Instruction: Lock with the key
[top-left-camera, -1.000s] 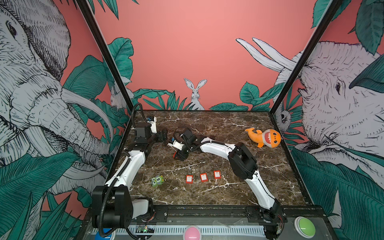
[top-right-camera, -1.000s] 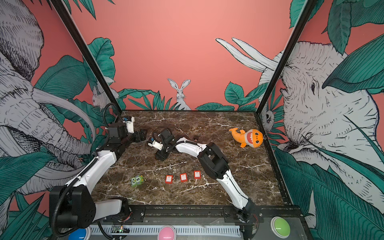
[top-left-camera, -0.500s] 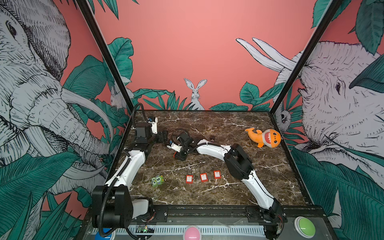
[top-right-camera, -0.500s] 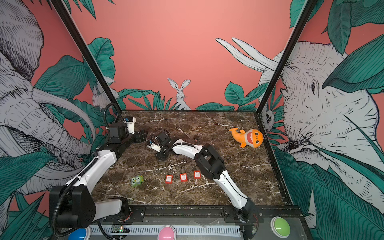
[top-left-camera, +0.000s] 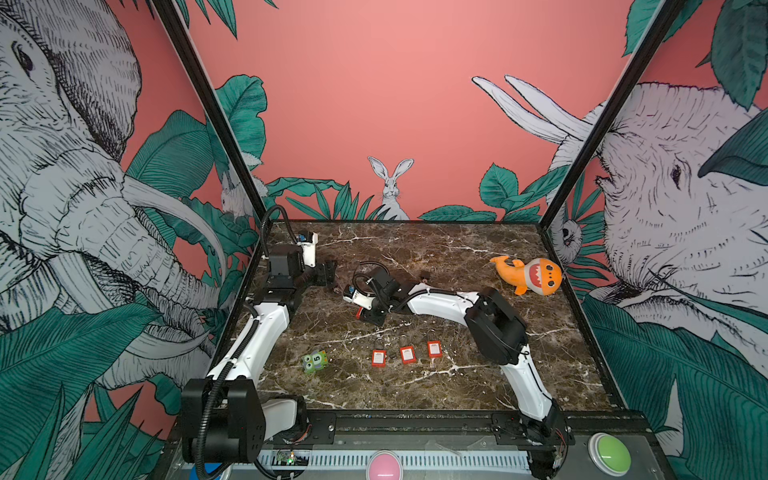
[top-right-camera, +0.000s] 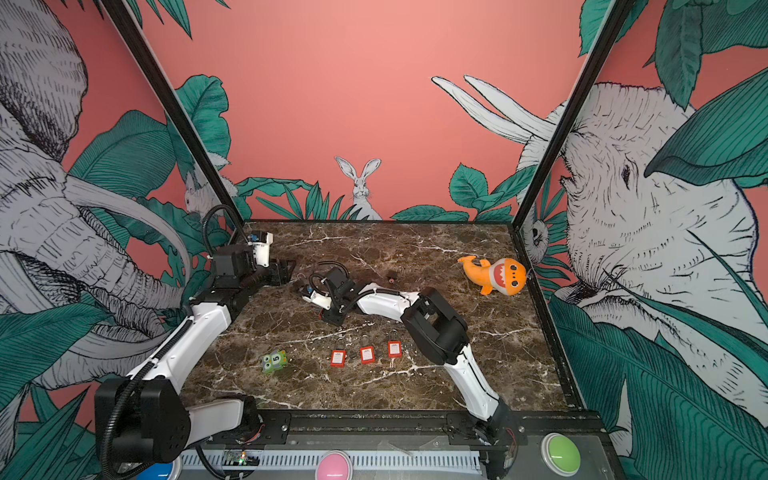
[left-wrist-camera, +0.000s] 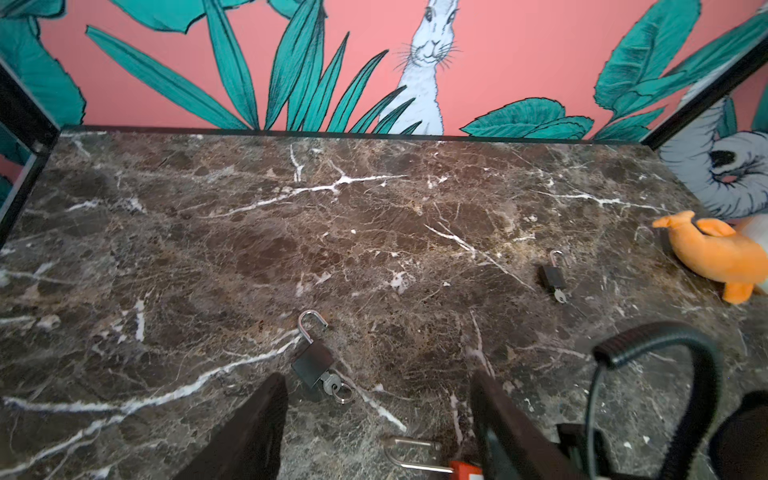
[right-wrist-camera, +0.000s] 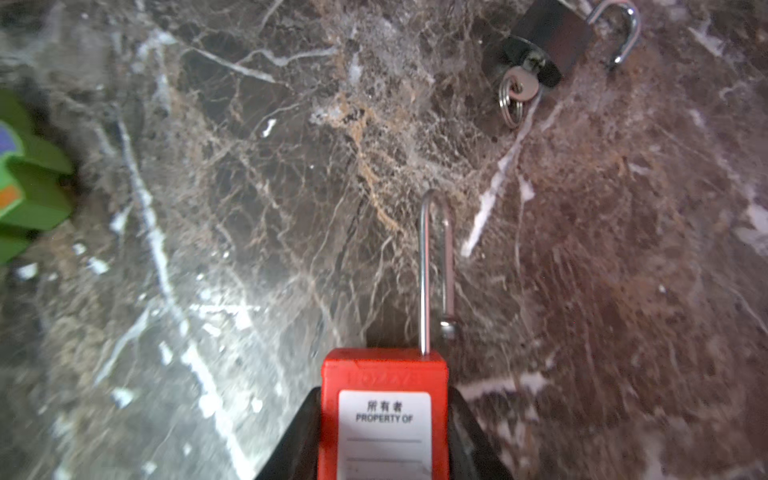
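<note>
- Right wrist view: my right hand (right-wrist-camera: 384, 395) is closed narrow on the red padlock (right-wrist-camera: 384, 419). One black finger presses each side of its body, and the white "PROPERTY OF" label faces the camera.
- The shackle (right-wrist-camera: 434, 266) points away from my hand. Its long leg enters the body and its short leg ends just above it, so it stands unlatched.
- In both top views this hand sits low over the left-middle of the bench (top-left-camera: 457, 386). Whether the padlock touches the marble I cannot tell.
- Left wrist view: my left hand (left-wrist-camera: 378, 376) is wide, with nothing between its fingers (left-wrist-camera: 253, 424).
- Just ahead of those fingers the black padlock (left-wrist-camera: 312, 363) lies flat on the bench with its own shackle swung open.
- The key (left-wrist-camera: 331, 383) sits in that padlock's keyhole with a ring on it, at the end that faces my left hand.
- The red padlock held by my right hand shows at the edge of the left wrist view, beside one finger.
- A second black padlock (left-wrist-camera: 552, 276) lies well apart, toward the orange shark plush (left-wrist-camera: 715, 253), with a key in it too.
- Toward the front of the bench lies a row of three red padlocks (top-left-camera: 407, 354), with a green toy (top-left-camera: 315, 360) to their left.
</note>
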